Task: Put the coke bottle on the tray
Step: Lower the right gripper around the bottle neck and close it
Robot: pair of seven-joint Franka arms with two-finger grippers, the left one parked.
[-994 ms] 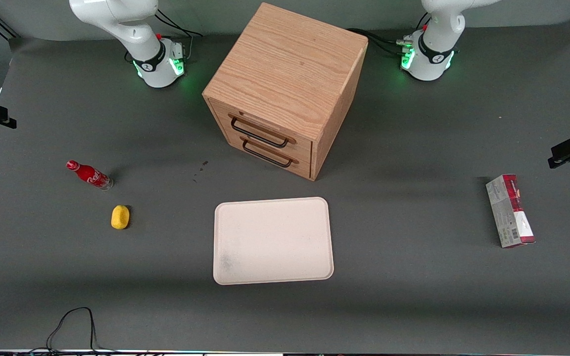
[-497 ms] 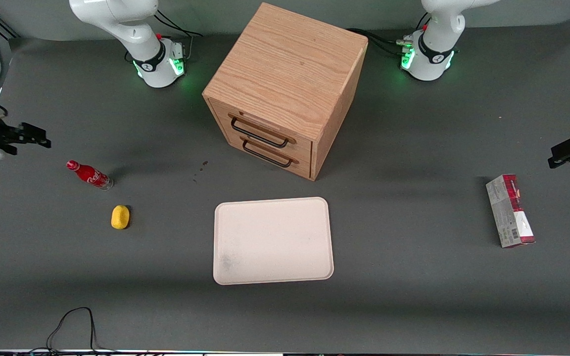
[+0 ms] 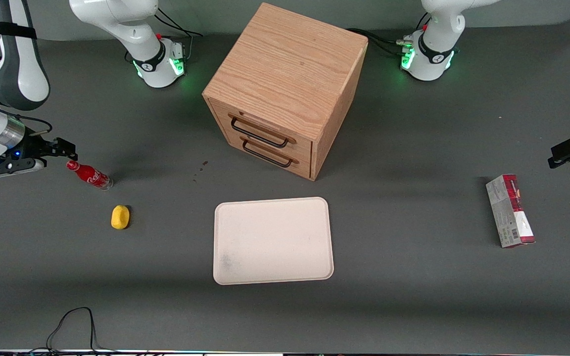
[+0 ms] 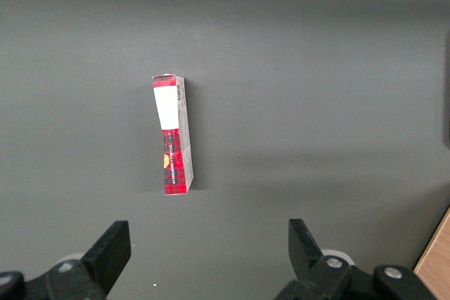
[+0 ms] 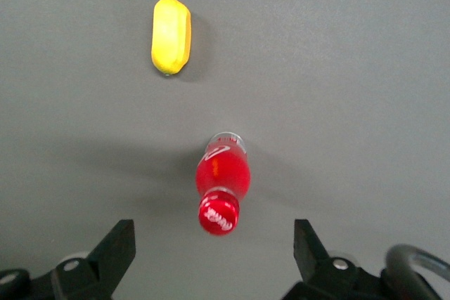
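dark grey matte tabletop [image 3: 413,296], seen from the front. small slim red coke bottle with white script and red cap [image 3: 89,174], standing upright toward the working arm's end of the table, well apart from the large flat cream rectangular tray with low rim [image 3: 273,241] at mid-table. small yellow oval object [image 3: 120,217] near the bottle, nearer the front camera. oak wooden drawer cabinet [image 3: 285,89] farther from the camera than the tray; red-and-grey rectangular carton [image 3: 510,210] toward the parked arm's end.

likely risk: upright bottle tipping over or squirting out under an off-centre pinch; cap end [image 5: 219,214] offering little to grip; a low sweep nudging the yellow object.

black two-finger gripper [image 3: 37,155] above the table just beside the cap, fingers spread wide, holding nothing, touching nothing; in the wrist view [image 5: 214,247] the bottle [image 5: 223,177] standing between the spread fingers.
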